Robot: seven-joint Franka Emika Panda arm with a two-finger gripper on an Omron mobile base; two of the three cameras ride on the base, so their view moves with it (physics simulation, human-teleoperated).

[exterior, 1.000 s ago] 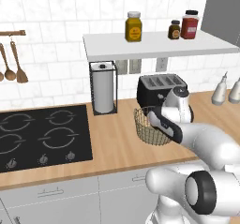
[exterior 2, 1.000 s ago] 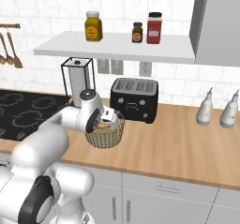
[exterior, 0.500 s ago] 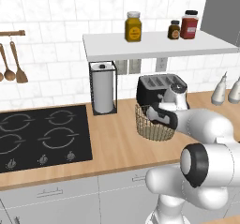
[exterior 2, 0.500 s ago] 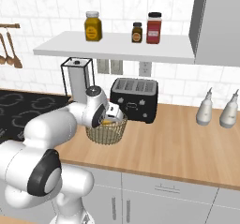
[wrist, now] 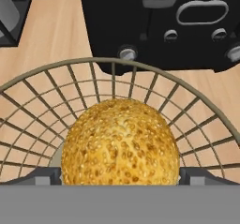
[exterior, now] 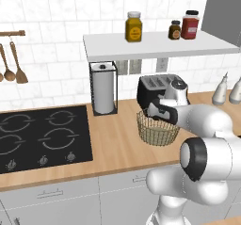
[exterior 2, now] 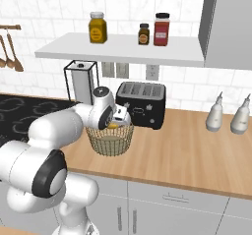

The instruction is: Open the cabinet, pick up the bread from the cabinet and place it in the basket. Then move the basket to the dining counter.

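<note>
The tan wire basket (exterior: 157,133) (exterior 2: 112,144) stands on the wooden worktop in front of the black toaster. My gripper (exterior: 159,112) (exterior 2: 118,119) reaches down into its mouth, jaws spread wide. In the hand view the seeded yellow-orange bread (wrist: 121,143) fills the gap between my fingertips (wrist: 44,176), inside the basket's rim (wrist: 112,60). From the right base view the bread (exterior 2: 113,126) shows at rim height. The dark grey cabinet (exterior: 223,5) (exterior 2: 229,22) hangs at the upper right. The dining counter is out of view.
The toaster (exterior: 157,85) (exterior 2: 142,103) (wrist: 154,21) stands just behind the basket. A paper towel holder (exterior: 103,90) (exterior 2: 81,81) is to its left, the black hob (exterior: 42,134) further left. Two white bottles (exterior 2: 215,113) stand at the right. Jars (exterior 2: 97,27) sit on the shelf above.
My hand has risen from lower in the basket to its mouth, carrying the bread with it. The basket has shifted slightly.
</note>
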